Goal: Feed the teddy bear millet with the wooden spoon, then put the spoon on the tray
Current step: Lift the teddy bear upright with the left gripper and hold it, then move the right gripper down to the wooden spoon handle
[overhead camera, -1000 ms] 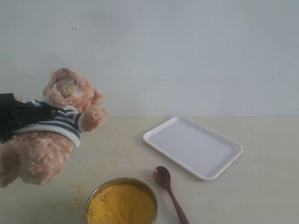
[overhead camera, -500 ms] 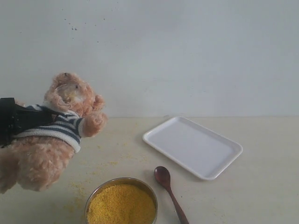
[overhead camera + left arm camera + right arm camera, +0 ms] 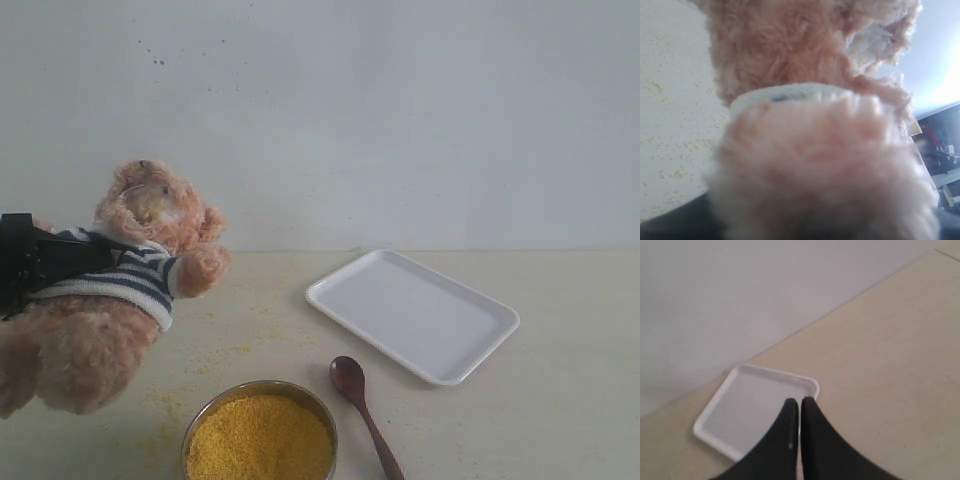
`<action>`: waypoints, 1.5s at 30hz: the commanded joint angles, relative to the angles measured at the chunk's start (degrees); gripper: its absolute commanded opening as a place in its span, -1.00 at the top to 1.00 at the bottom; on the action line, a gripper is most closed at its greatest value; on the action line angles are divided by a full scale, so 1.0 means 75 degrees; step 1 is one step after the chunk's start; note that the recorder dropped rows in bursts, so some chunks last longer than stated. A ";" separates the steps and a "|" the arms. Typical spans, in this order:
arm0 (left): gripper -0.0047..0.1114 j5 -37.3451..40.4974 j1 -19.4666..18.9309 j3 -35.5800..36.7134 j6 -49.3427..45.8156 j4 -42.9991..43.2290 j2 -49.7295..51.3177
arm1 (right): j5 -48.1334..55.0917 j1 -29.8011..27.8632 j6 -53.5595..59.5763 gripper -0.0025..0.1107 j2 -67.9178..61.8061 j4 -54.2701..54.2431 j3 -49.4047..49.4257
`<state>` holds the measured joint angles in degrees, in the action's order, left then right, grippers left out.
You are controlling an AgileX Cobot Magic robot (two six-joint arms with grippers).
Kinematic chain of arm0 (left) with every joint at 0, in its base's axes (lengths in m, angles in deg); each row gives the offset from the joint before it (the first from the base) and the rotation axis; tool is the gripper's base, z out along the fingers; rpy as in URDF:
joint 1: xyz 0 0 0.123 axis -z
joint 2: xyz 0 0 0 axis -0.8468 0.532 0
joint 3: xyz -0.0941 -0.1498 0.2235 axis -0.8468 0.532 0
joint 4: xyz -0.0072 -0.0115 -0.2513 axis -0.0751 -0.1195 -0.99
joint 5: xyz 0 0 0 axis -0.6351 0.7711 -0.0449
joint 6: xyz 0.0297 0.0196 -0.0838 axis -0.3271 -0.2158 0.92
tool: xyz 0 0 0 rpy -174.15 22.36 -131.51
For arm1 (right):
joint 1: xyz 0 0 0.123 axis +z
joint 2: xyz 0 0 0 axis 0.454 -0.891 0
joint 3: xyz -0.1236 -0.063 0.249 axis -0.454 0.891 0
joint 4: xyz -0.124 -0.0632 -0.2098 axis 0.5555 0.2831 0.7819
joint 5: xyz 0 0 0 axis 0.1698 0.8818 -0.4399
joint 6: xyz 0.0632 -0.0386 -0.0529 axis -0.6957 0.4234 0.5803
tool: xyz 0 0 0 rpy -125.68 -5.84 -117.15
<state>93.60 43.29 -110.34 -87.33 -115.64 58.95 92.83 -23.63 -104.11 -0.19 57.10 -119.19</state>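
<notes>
The teddy bear hangs in the air at the left, tilted back with its face up. My left gripper is shut on it, across the striped shirt. Bear fur fills the left wrist view and hides the jaws there. The wooden spoon lies on the table between the bowl and the tray, its bowl end pointing away. The millet is heaped in a round metal bowl at the front edge. My right gripper is shut and empty, high over the table and out of the exterior view.
Loose yellow grains are scattered on the beige table between the bear and the bowl, and show as grains in the left wrist view. A plain pale wall stands behind the table.
The bear has sunk a little and shifted slightly right in the left gripper's hold. The spoon, bowl and tray have not moved.
</notes>
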 commanded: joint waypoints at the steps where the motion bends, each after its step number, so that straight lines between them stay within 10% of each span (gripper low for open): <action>1: 0.85 0.0115 -0.0023 0.0008 -0.0035 -0.0104 -0.0025 | -0.0150 0.0770 0.2398 0.93 -0.0001 -0.0343 0.0041; 16: 0.85 0.0210 -0.0023 0.0008 -0.0035 0.0064 -0.0025 | 0.1381 0.1217 0.7223 0.93 -0.0001 0.0193 0.0041; 26: 0.85 0.0210 -0.0023 0.0008 -0.0035 0.0064 -0.0025 | 0.2186 0.1690 0.8149 0.93 -0.1039 -0.3539 0.0041; 39: 0.85 -0.0139 -0.0023 0.0008 -0.0093 0.0062 -0.0025 | -0.0924 0.4107 0.9379 0.92 -0.4540 -0.4344 0.0041; 45: 0.85 -0.0499 -0.0023 0.0008 -0.0093 0.0062 -0.0025 | -0.1815 0.4259 0.9331 -0.11 -0.5102 -0.4344 0.0041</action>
<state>89.66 43.29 -110.34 -87.70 -114.28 58.95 81.19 8.02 -34.08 -38.26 24.68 -119.19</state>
